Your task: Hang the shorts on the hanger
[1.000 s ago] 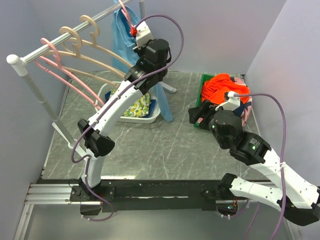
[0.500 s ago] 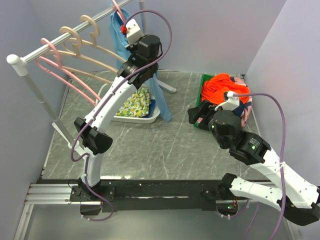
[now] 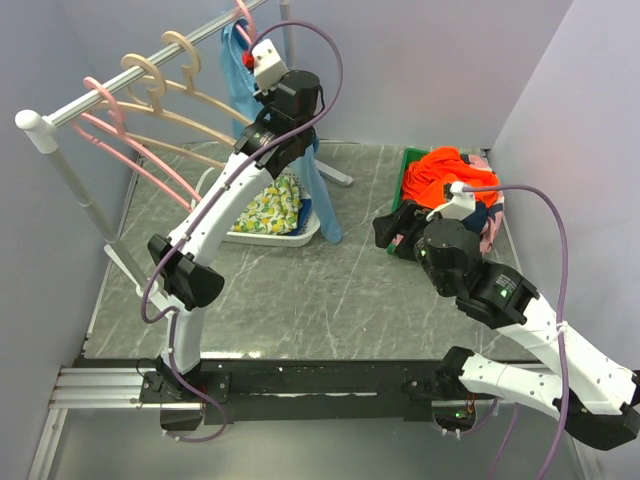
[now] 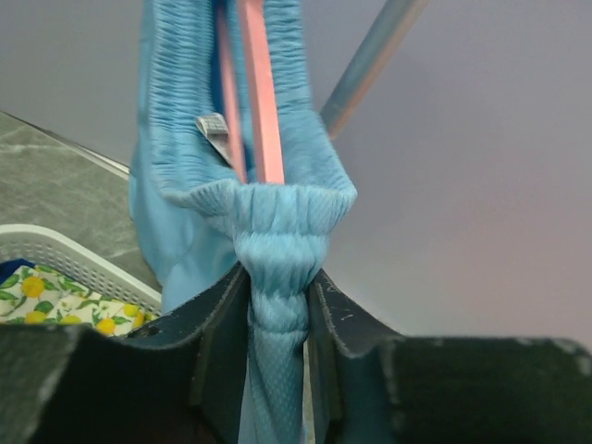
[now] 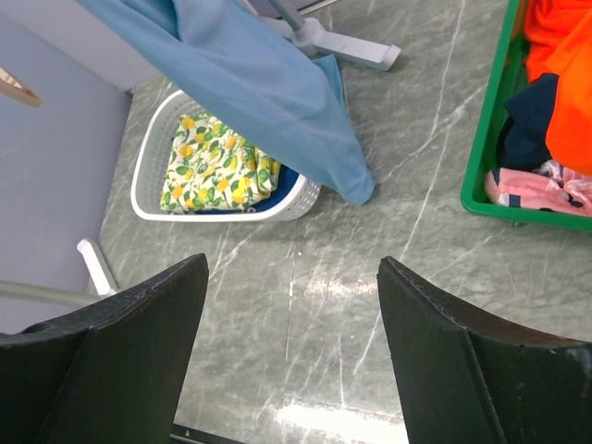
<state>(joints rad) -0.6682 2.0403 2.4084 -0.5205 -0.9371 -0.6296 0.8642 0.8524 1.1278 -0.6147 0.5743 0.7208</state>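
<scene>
The light blue shorts (image 3: 238, 75) hang at the far end of the rail, one leg trailing down to the table (image 3: 322, 205). In the left wrist view the gathered waistband (image 4: 277, 240) is bunched between my fingers, and the two salmon-pink bars of the hanger (image 4: 262, 102) run up inside the waist opening. The hanger's hook (image 3: 243, 14) sits on the rail. My left gripper (image 3: 252, 88) is starting to open around the waistband (image 4: 276, 296). My right gripper (image 3: 393, 232) is open and empty above the table (image 5: 293, 268), with the shorts' leg (image 5: 250, 74) ahead of it.
Beige hangers (image 3: 165, 75) and another pink hanger (image 3: 110, 125) hang on the white rail (image 3: 70, 108). A white basket (image 3: 305, 235) holds lemon-print cloth (image 3: 270, 205). A green bin (image 3: 405, 175) holds an orange garment (image 3: 450, 170). The rack's foot (image 5: 342, 42) stands behind.
My left gripper moved slightly left with the shorts, then began to open. My right gripper shifted slightly left and stayed open.
</scene>
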